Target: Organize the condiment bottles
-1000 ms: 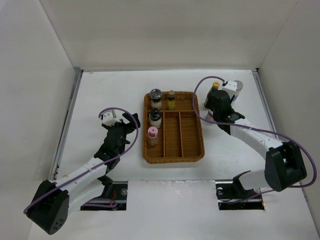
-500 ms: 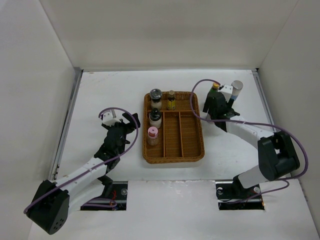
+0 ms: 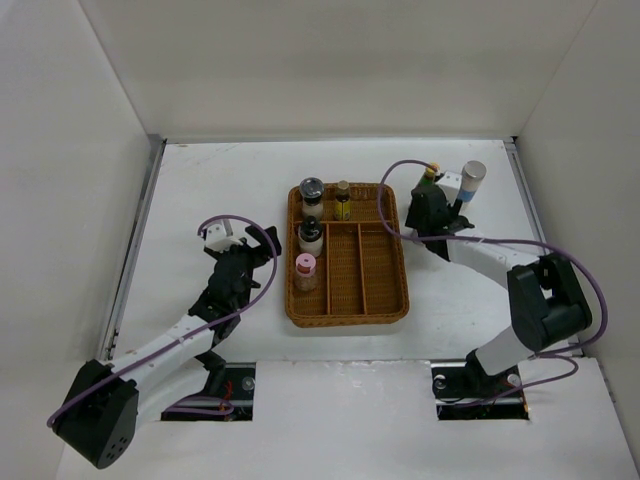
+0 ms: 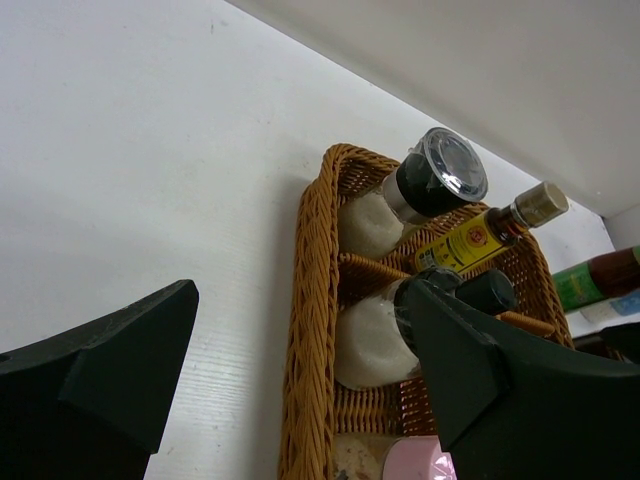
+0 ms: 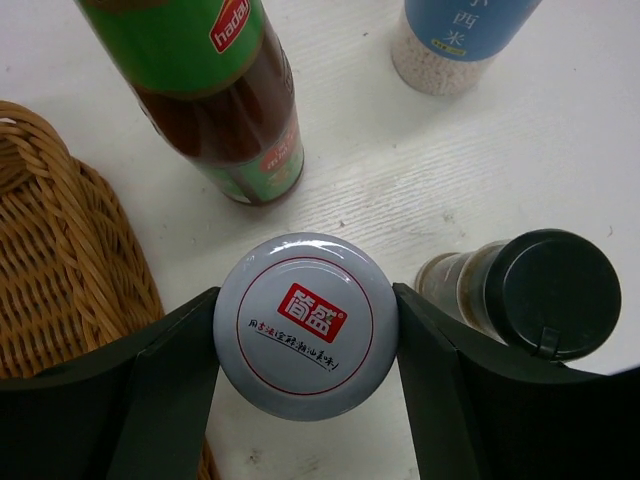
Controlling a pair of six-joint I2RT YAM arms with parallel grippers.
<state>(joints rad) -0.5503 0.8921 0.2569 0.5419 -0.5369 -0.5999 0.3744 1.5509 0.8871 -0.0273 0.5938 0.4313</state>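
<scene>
In the right wrist view my right gripper is shut on a jar with a pale grey cap and red logo; both fingers touch the cap's sides. Around it stand a green-labelled bottle, a blue-labelled white bottle and a black-capped jar. In the top view this gripper is right of the wicker tray. In the tray stand a silver-capped jar, a yellow-labelled bottle, a black-capped jar and a pink-capped jar. My left gripper is open and empty, left of the tray.
The tray's rim lies just left of the held jar. The tray's middle and right compartments hold nothing. White walls enclose the table on three sides. In the left wrist view the tray's left rim lies between my open fingers.
My right arm has moved down towards the table. The left arm has not moved.
</scene>
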